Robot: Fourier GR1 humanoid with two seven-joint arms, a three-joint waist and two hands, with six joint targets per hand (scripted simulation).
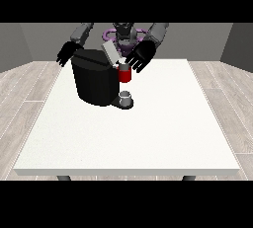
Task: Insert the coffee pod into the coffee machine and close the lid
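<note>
The hand at the view's right (141, 57) hangs with fingers spread and relaxed, holding nothing, just above the machine's red pod holder (124, 75). The hand at the view's left (65, 54) is likewise spread, behind the machine. One boxy, matte black coffee machine (94, 81) stands on the white table (128, 138), grey lid (110, 53) raised; one small grey cup (126, 96) sits beneath. The coffee pod cannot be made out.

I see the coffee machine (94, 81) as matt black, plastic-looking, with a smooth pale grey lid (110, 53) and a glossy red front part (125, 75). The cup (126, 97) under it looks like dull grey metal. My table (148, 133) is matt white, faintly speckled; the floor (24, 94) is pale wood-grain planks.
</note>
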